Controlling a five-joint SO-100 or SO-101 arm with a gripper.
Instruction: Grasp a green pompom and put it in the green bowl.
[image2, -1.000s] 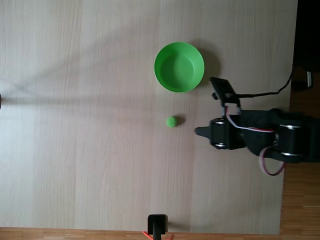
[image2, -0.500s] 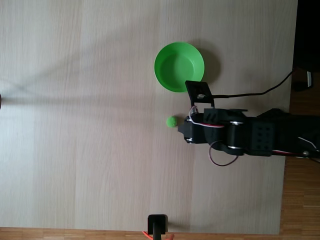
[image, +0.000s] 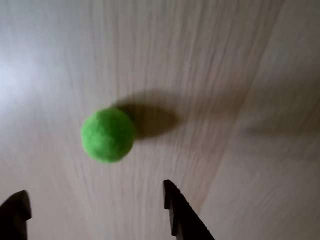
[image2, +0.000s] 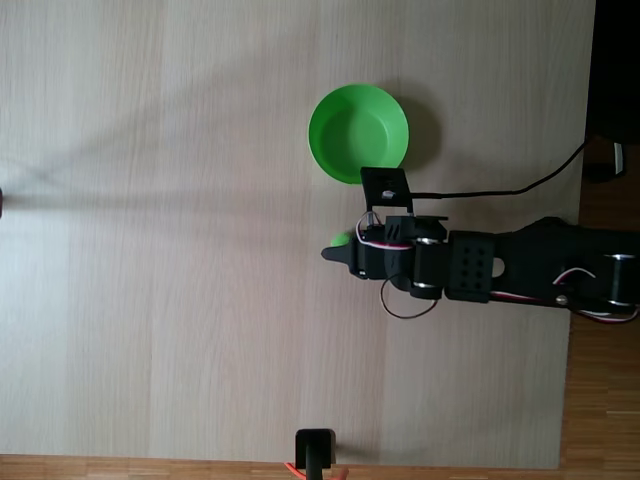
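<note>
The green pompom (image: 108, 135) lies on the pale wooden table, a fuzzy ball just ahead of my gripper (image: 95, 202) in the wrist view. The two dark fingertips (image: 177, 210) stand wide apart below it, not touching it, so the gripper is open with nothing held. In the fixed view my gripper (image2: 335, 247) reaches in from the right and covers most of the green pompom (image2: 340, 240), of which a small green sliver shows. The green bowl (image2: 312, 135) sits empty a short way above the gripper in that view.
The black arm (image2: 500, 270) stretches in from the table's right edge, with a black cable (image2: 520, 187) trailing right. A small black mount (image2: 315, 448) stands at the table's bottom edge. Bare tabletop (image2: 150, 250) spreads to the left.
The arm has stretched leftward across the table. Its gripper went from right of the pompom to over it, hiding most of the ball in the fixed view.
</note>
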